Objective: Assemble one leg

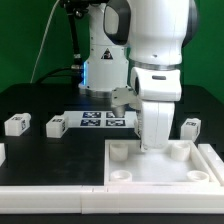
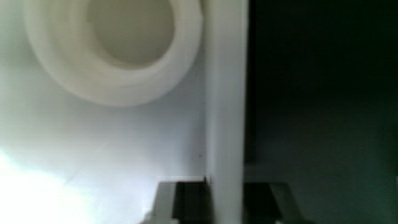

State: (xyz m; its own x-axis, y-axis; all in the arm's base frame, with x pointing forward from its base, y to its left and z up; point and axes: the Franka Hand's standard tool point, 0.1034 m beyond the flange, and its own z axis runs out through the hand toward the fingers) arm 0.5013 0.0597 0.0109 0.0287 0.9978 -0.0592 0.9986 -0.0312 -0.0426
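The wide white tray (image 1: 196, 166) with a raised rim and round corner sockets lies at the front right. My gripper (image 1: 154, 143) reaches straight down onto its back rim. In the wrist view the gripper (image 2: 226, 192) has a dark finger (image 2: 183, 203) on each side of the tray's upright rim wall (image 2: 224, 110), pressed against it. A round socket (image 2: 118, 45) lies just beside the rim. Small white legs with black-and-white tags lie on the black table: two at the exterior view's left (image 1: 17, 124) (image 1: 55, 125) and one at the right (image 1: 190, 125). None is held.
The marker board (image 1: 104, 121) lies flat behind the tray, near the arm's base (image 1: 103, 66). Another white part shows at the exterior view's left edge (image 1: 2, 152). A white border (image 1: 50, 172) runs along the table's front.
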